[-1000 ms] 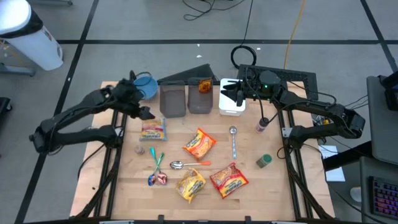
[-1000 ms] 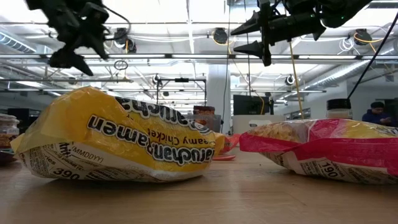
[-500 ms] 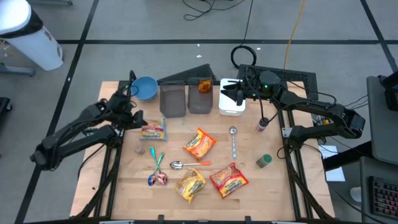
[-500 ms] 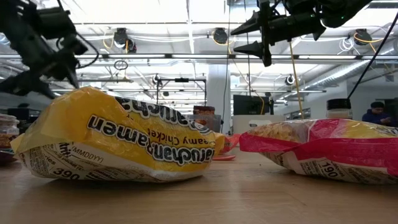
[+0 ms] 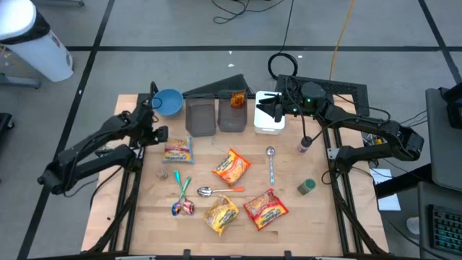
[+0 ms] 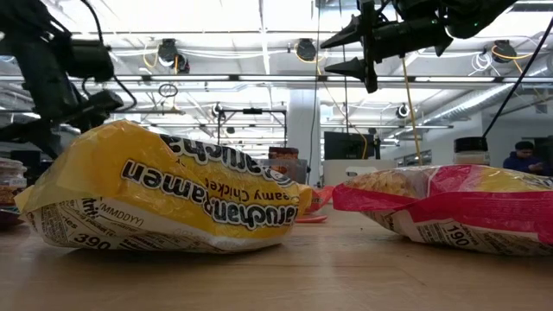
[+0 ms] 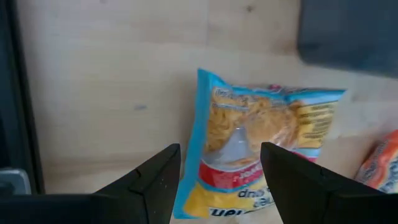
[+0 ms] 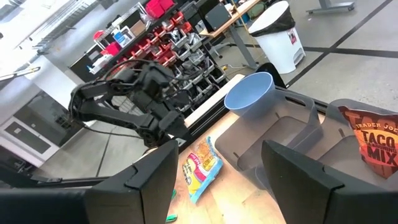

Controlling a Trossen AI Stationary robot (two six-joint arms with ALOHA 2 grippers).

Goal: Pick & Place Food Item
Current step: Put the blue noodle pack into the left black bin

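While the left gripper (image 5: 160, 133) hangs over the wooden table (image 5: 289, 231) just to the left of the blue noodle packet (image 5: 177, 151), its two dark fingers (image 7: 155, 180) stand apart with nothing between them, and the left wrist view looks straight down past them onto that packet (image 7: 261, 149), which lies flat on the bare wood. Taking the blue noodle packet as the mark, the blue bowl (image 5: 169, 102) sits behind it and slightly left at the table's back edge, and two grey bins (image 5: 203, 115) stand just behind it to the right, the farther one holding a taco mix pouch (image 5: 237, 100). Right of the packet lies an orange ramen packet (image 5: 231, 167), and nearer the front edge are a yellow ramen packet (image 5: 221, 214) and a red ramen packet (image 5: 266, 207), both filling the low view. A spoon (image 5: 216, 191) lies between the orange and yellow ones. Far to the right of the blue packet, the right gripper (image 5: 261, 110) hangs above a white container (image 5: 268, 124) beside the bins, its fingers spread and empty, as the low view shows high up (image 6: 346, 50).
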